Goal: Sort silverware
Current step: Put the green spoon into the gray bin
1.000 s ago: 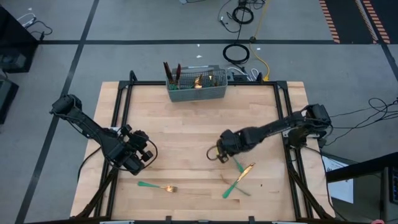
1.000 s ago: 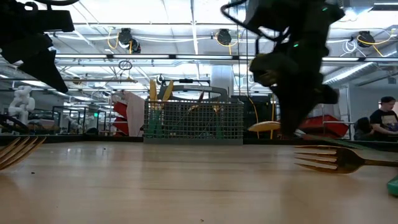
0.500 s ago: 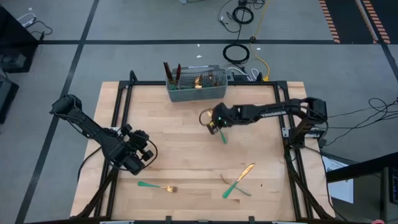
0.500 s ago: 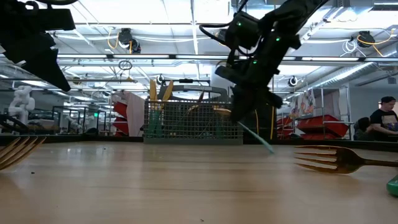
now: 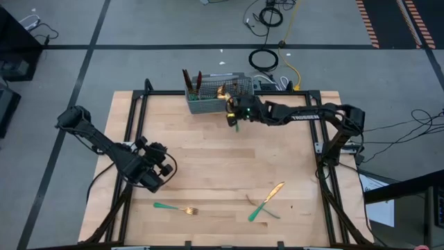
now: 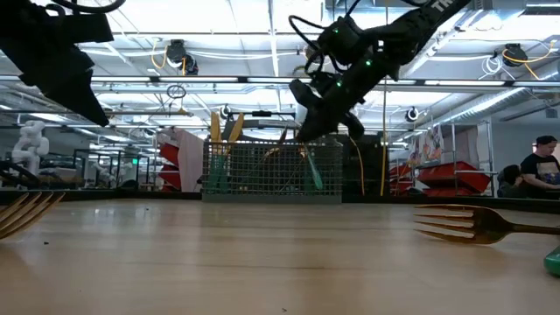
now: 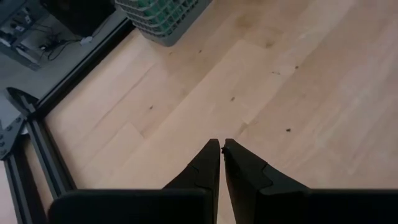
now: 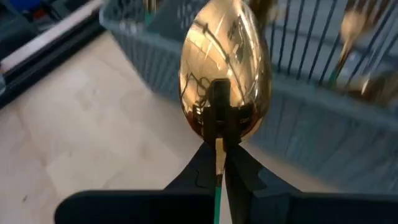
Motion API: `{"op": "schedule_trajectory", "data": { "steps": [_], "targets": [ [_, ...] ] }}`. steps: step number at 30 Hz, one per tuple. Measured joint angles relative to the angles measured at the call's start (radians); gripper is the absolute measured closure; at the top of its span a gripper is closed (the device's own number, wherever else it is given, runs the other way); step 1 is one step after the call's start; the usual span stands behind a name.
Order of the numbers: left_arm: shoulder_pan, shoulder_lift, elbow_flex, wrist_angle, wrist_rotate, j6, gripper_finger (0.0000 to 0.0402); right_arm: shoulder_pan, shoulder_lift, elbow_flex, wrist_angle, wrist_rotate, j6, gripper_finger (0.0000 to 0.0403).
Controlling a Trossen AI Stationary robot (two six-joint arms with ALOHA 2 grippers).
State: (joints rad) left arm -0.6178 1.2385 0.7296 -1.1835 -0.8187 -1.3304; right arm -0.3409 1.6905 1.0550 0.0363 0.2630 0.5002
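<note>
1. the right hand (image 5: 234, 115) is up in the air, just in front of the grey basket (image 5: 218, 103) at the far edge of the surface (image 5: 208, 167).
2. its two fingers are pinched tight on a spoon (image 8: 225, 84), right where the gold bowl meets the thin green handle.
3. in the right wrist view the shiny gold bowl sticks up past the fingertips (image 8: 208, 163), and the basket wall is close behind it.
4. in the low view the spoon's green handle (image 6: 312, 171) hangs down below the right hand (image 6: 317, 118), in front of the basket (image 6: 271, 171), and does not touch the surface.
5. more gold and green pieces stand up inside the basket, beside the right hand.
6. the left hand (image 5: 154, 173) waits up in the air over the near left part of the surface, far from the right hand.
7. its fingers (image 7: 211, 163) are squeezed almost together and hold nothing; only bare wood shows under them.
8. a fork (image 5: 176, 208) lies flat on the surface, just in front of the left hand, on the near side.
9. two more pieces lie crossed over each other (image 5: 266, 201) on the near right part of the surface, far from both hands. one has a gold end pointing away from the near edge.
10. in the low view a gold fork head (image 6: 464, 223) lies on the surface close to the camera.
11. a person (image 6: 541, 171) is in the room behind the surface.
</note>
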Motion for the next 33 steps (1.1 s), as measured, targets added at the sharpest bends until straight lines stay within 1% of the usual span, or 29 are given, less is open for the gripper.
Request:
{"op": "schedule_trajectory", "data": {
  "steps": [6,10,13,16,22,26,27,33],
  "targets": [
    [0.025,0.000,0.000,0.001,-0.004,0.001,0.0369,-0.010,0.000,0.127,0.005,0.072,-0.199,0.0403],
    [0.030,0.000,0.000,0.002,-0.010,0.001,0.0369,-0.017,0.000,0.228,0.024,0.080,-0.316,0.0403],
    [0.030,0.000,0.000,0.002,-0.016,0.001,0.0369,-0.021,0.000,0.264,0.108,0.090,-0.416,0.0403],
    [0.030,0.000,0.000,0.002,-0.022,0.001,0.0369,-0.029,0.000,0.271,0.218,0.106,-0.475,0.0403],
    [0.030,0.001,0.000,0.002,-0.025,0.001,0.0369,-0.058,0.033,0.271,0.357,0.098,-0.487,0.0402],
    [0.030,0.003,0.000,0.005,-0.049,0.002,0.0369,-0.067,0.100,0.271,0.508,-0.005,-0.484,0.0402],
    [0.030,0.003,0.000,0.008,-0.055,0.002,0.0369,-0.066,0.121,0.274,0.540,-0.009,-0.475,0.0402],
    [0.030,0.003,0.000,0.008,-0.058,0.002,0.0369,-0.061,0.235,0.326,0.556,-0.008,-0.432,0.0402]
  ]
}}
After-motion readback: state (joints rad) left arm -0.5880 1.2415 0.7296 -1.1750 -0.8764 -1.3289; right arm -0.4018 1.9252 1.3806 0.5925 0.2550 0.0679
